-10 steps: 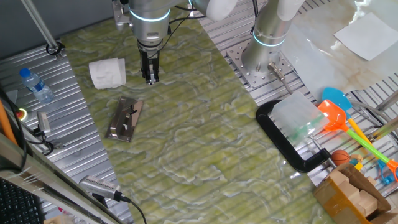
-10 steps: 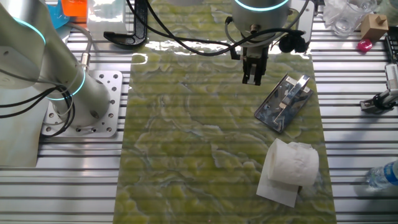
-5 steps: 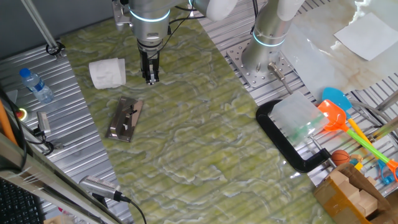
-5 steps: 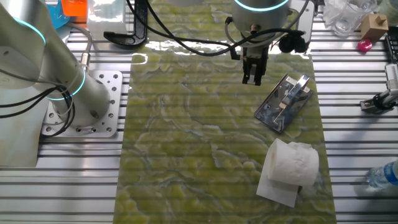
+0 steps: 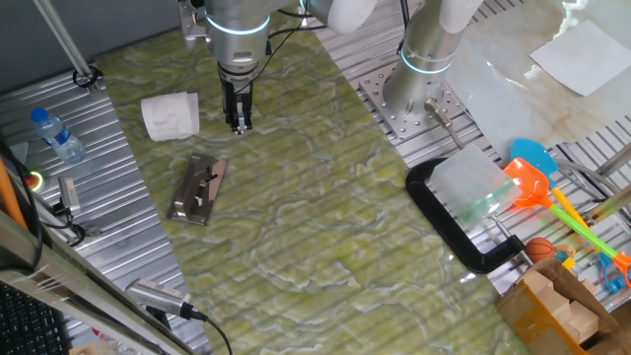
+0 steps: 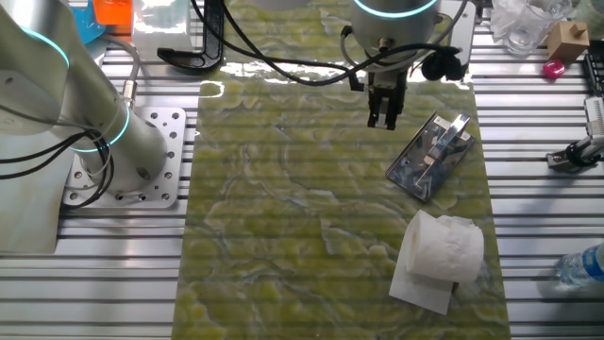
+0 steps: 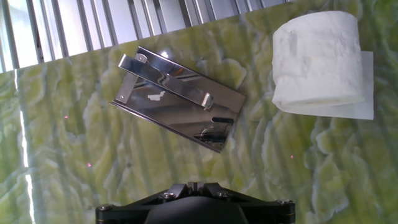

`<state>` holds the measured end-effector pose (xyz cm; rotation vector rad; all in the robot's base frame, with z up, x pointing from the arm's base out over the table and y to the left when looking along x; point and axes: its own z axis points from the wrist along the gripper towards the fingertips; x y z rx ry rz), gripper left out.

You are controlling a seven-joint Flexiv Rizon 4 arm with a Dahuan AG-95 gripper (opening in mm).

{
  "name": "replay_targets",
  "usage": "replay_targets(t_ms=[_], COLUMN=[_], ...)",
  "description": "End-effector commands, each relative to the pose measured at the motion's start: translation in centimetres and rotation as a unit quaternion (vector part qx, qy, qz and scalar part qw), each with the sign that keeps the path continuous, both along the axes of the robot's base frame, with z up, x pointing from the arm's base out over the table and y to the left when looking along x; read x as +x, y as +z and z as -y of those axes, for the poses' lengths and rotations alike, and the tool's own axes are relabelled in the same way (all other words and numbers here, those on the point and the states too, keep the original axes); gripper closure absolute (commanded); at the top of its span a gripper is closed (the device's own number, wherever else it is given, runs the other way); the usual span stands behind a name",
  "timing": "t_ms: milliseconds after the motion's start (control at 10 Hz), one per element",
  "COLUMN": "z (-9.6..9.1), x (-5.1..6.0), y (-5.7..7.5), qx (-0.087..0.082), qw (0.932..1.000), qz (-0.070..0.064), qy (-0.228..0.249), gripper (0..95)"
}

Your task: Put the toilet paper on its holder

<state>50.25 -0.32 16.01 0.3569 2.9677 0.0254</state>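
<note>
A table [image 5: 325, 227] covered with a green and yellow marbled mat holds two things of interest. The toilet paper [image 5: 170, 114], a white roll with a loose sheet trailing beneath it, lies on its side on the mat. Near it, but not touching, the holder [image 5: 198, 187] lies flat, a shiny metal plate with a bar along its middle.

The robot's gripper [image 5: 239, 123] hangs above the mat, pointing straight down, near both things and touching neither. Its dark fingers [image 6: 387, 110] are pressed close together and hold nothing.

From the hand view, the holder [image 7: 177, 98] sits just left of the toilet paper [image 7: 318, 57], with a strip of bare mat between them.

Off the mat, a big black clamp [image 5: 455, 229] lies well apart from the roll.
</note>
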Motion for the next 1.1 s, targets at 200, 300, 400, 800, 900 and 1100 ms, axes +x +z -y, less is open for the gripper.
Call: replay_targets(t_ms=[200, 300, 400, 800, 900, 1100], z=[-0.01, -0.01, -0.01, -0.01, 0.00, 0.00], x=[0.05, 0.05, 0.05, 0.06, 0.06, 0.06], y=[-0.04, -0.04, -0.05, -0.07, -0.08, -0.08], qx=[0.000, 0.000, 0.000, -0.008, -0.010, -0.010], qw=[1.0000, 1.0000, 1.0000, 1.0000, 0.9999, 0.9999], qz=[-0.003, -0.004, -0.002, -0.002, -0.002, -0.002], qy=[0.008, 0.008, 0.007, -0.002, 0.000, -0.001], gripper=[95.0, 95.0, 95.0, 95.0, 95.0, 95.0])
